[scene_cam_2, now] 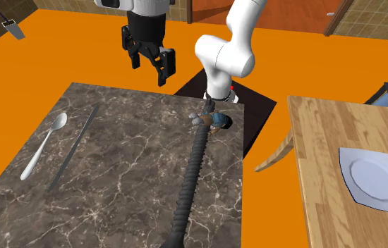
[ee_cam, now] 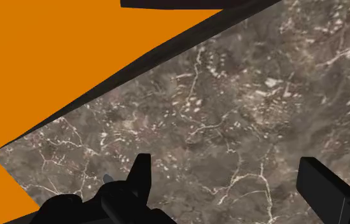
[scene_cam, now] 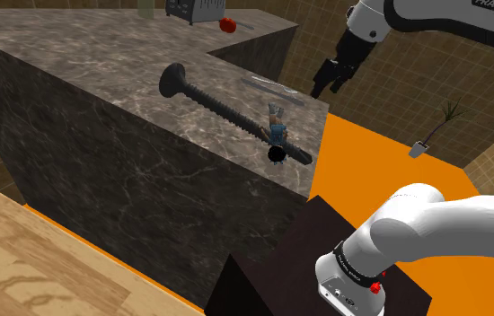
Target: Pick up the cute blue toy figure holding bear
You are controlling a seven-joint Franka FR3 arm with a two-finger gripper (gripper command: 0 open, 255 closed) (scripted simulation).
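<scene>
The small blue toy figure [scene_cam: 277, 133] lies on the marble counter [scene_cam: 101, 81] near its corner closest to the stand, touching the tip end of a huge black screw [scene_cam: 227, 109]. In the second exterior view the toy figure [scene_cam_2: 217, 121] rests at the counter's far edge beside the screw [scene_cam_2: 191, 180]. My black gripper [scene_cam: 326, 81] hangs open in the air above the counter edge, apart from the toy. Seen from the second exterior view, the gripper [scene_cam_2: 149, 62] is up and to the left of the toy. In the wrist view the fingers [ee_cam: 135, 184] stand wide apart over bare marble.
A white spoon [scene_cam_2: 43, 146] and a thin dark rod [scene_cam_2: 73, 148] lie on the counter. A wooden table [scene_cam_2: 341, 176] with a plate [scene_cam_2: 376, 180] stands at the second exterior view's right. A red object [scene_cam: 227, 24] and a grey appliance [scene_cam: 191, 9] sit far back. The floor is orange.
</scene>
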